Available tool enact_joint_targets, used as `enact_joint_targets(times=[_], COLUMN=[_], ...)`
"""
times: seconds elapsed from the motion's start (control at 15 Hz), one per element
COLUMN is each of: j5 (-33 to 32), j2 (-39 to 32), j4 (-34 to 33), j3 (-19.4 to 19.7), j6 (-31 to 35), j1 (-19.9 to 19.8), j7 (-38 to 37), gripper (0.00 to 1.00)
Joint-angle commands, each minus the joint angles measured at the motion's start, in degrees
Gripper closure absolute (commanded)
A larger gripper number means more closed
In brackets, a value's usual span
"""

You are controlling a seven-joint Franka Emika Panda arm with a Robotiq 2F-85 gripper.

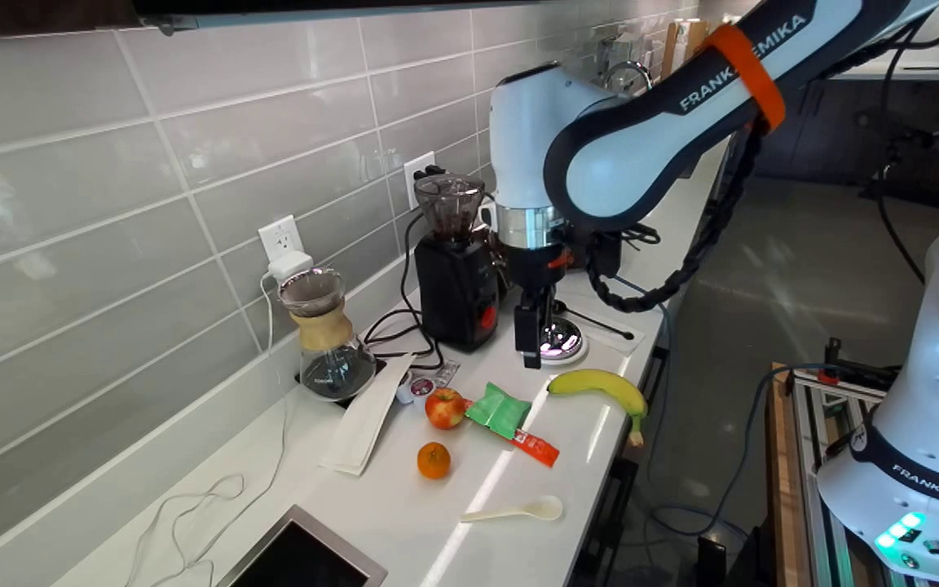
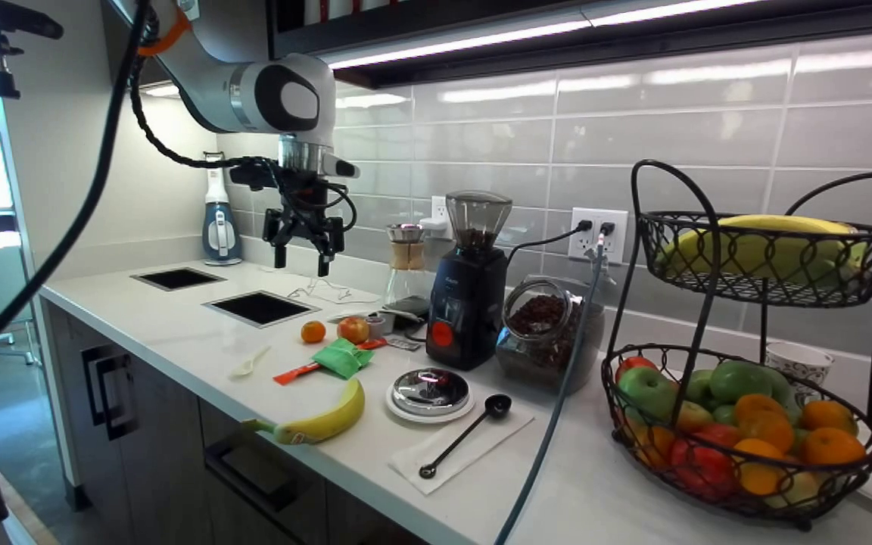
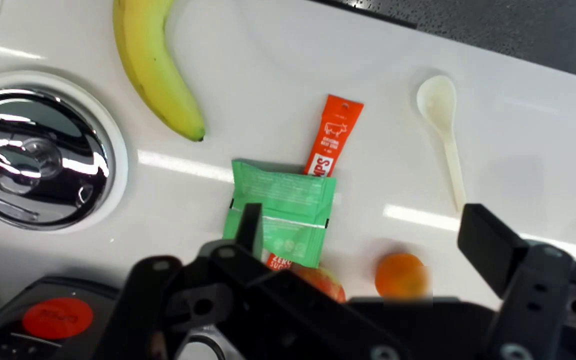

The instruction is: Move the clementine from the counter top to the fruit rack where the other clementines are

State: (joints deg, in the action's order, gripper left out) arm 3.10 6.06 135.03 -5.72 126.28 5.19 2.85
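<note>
The clementine (image 1: 434,461) rests on the white counter top (image 1: 388,509), near a red-yellow apple. My gripper (image 2: 302,263) hangs well above the surface, pointing down, its jaws spread wide with nothing held. In the wrist view the clementine (image 3: 399,274) shows low in the picture, in the gap between the fingers but far below them, partly cut off by the gripper body. A black two-tier fruit rack (image 2: 792,294) stands at the near right in an exterior view. Bananas fill its upper tier; the other clementines (image 2: 765,420) lie in the lower one among apples.
Around the clementine lie the apple (image 1: 445,408), a green packet (image 1: 500,410) over a red stick wrapper (image 3: 335,132), and a white spoon (image 3: 443,120). A banana (image 2: 322,420), silver lid (image 2: 431,391), grinder (image 2: 466,303), coffee jar (image 2: 549,333) and blue cable (image 2: 557,409) stand toward the rack.
</note>
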Motion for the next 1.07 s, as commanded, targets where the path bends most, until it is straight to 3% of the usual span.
enact_joint_targets(times=[0.0,0.13,0.2,0.4,0.8,1.0], j5=[-2.9,-0.6,-1.6,-1.5,-1.5,-1.6], j2=[-7.8,-11.3,-7.1,-10.6,-11.0,-12.4], j4=[-4.8,-7.5,-4.1,-6.5,-7.2,-7.4], j3=[-1.1,-1.4,-1.2,-1.5,-1.5,-1.0], j6=[3.2,2.1,2.7,2.7,2.7,7.1], j1=[1.0,1.5,1.2,1.5,1.5,1.7], j7=[0.2,4.0,1.1,2.6,2.9,-4.7], gripper=[0.00,0.00,0.00,0.00,0.00,0.00])
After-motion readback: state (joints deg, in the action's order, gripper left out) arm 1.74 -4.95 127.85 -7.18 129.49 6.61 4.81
